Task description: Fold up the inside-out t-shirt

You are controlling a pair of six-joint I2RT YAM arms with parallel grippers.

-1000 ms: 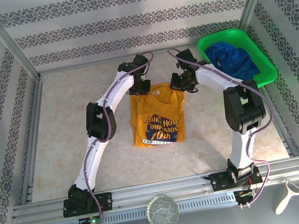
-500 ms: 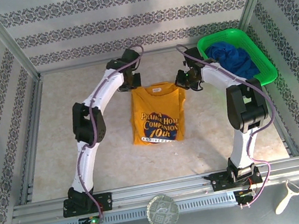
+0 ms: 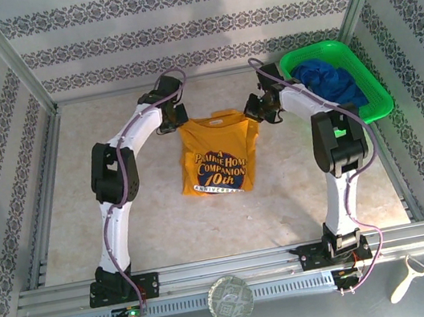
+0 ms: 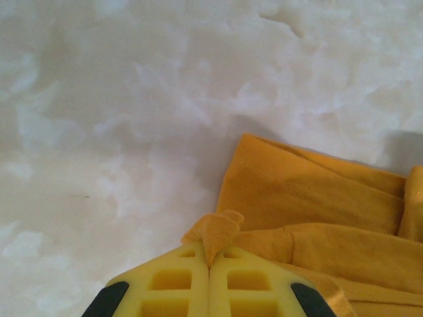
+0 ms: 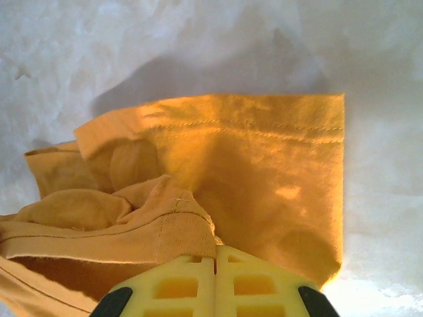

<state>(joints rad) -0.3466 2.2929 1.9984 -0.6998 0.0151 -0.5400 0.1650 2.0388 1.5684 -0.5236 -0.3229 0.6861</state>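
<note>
The left gripper point(image 4: 209, 263) has its jaws pinched together on a small fold at one upper corner of the inside-out t-shirt point(image 3: 214, 162). The right gripper point(image 5: 215, 256) has its jaws clamped on bunched cloth at the other upper corner. The shirt lies print-up in the middle of the worktop point(image 3: 79, 189), near a green basket point(image 3: 378, 102) holding a dark blue garment point(image 3: 329, 82).
</note>
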